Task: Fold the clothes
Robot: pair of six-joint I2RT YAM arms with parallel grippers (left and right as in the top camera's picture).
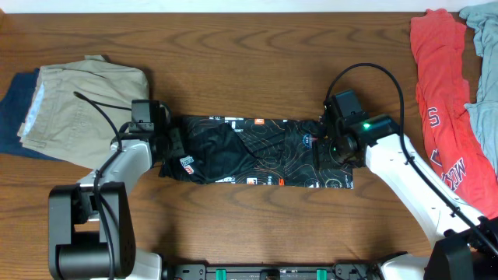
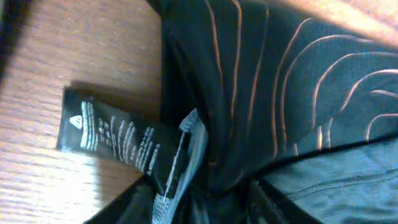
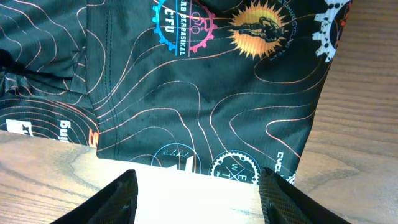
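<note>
Your right tool (image 3: 198,179) hangs open, jaws spread over the black jersey's (image 1: 257,148) 3 o'clock end. The jersey lies as a long band mid-worktop. At its 9 o'clock end your left tool (image 1: 174,144) sits against the fabric; whether it grips cannot be told.

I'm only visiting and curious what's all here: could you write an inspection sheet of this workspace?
Surface: brown wooden table.
Job's things: black jersey with orange contour lines, in a long strip, centre; folded khaki garment on a blue garment, left; red shirt and pale blue-grey garment, right.
Clutter: nothing seen.
Grippers: left gripper at the jersey's left end, jaws unclear; right gripper open, empty, at its right end.
Cables: black cable over the khaki garment; second cable looping by the right arm.
Surroundings: nothing seen.
</note>
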